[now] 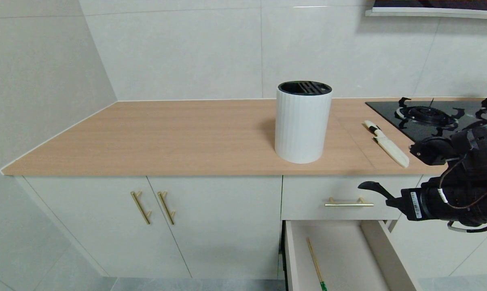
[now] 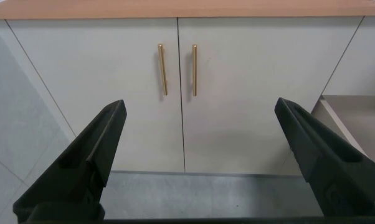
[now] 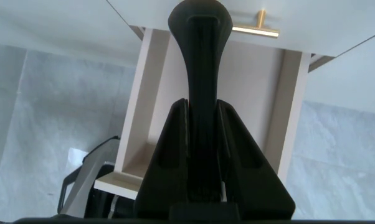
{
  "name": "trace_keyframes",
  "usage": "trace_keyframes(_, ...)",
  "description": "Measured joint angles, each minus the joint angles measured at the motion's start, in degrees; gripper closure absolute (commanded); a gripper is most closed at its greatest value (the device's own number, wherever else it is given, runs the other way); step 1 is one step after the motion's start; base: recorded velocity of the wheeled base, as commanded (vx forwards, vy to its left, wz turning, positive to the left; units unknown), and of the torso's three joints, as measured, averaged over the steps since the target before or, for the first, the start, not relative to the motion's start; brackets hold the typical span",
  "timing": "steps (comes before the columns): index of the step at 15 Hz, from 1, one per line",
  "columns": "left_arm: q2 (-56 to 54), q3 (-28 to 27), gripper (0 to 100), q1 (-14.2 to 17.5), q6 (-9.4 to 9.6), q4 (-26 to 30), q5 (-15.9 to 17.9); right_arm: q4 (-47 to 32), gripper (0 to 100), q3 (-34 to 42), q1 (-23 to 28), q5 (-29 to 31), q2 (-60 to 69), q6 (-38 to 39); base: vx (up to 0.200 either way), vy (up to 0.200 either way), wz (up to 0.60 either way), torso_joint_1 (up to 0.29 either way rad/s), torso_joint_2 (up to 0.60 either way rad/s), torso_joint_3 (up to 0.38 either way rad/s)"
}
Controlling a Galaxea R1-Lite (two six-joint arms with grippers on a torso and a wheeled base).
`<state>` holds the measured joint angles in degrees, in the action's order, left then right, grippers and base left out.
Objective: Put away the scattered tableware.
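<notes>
Open drawer (image 1: 340,250) nearest, low right, holds a thin wooden chopstick (image 1: 315,262) with a green tip. Right gripper (image 1: 371,186) hangs just above it, fingers closed on a black spoon-like utensil. Cream knife (image 1: 385,143) with a black band lies flat on the countertop (image 1: 166,137), right of the white ribbed holder (image 1: 302,125). Left gripper (image 2: 200,109) faces the cabinet doors (image 2: 113,74), fingers spread wide.

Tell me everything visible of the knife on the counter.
The knife lies flat, slanted, on the wooden counter between the white ribbed holder and the black stove, apart from both. It is slim and cream-coloured, with a dark band near its far, narrower end; its broader end points toward the counter's front edge. Only the counter touches it.
</notes>
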<state>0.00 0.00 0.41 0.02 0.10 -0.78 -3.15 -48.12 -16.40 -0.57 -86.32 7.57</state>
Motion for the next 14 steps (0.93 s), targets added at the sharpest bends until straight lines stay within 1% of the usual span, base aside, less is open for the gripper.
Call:
trace_keyframes(1,0.0,0.0,0,0.0,-0.02,0.0,0.0,0.0,100,0.0,0.0,0.0,-0.4,0.0,0.000,0.000,0.00,0.000,0.00,0.000)
trace_keyframes(3,0.0,0.0,0,0.0,0.02,0.0,0.0,0.0,100,0.0,0.0,0.1,-1.0,0.0,0.000,0.000,0.00,-0.129,0.31,0.193)
trace_keyframes(14,0.0,0.0,0,0.0,-0.02,0.0,0.0,0.0,100,0.0,0.0,0.2,-2.7,0.0,0.000,0.000,0.00,-0.167,0.46,0.287)
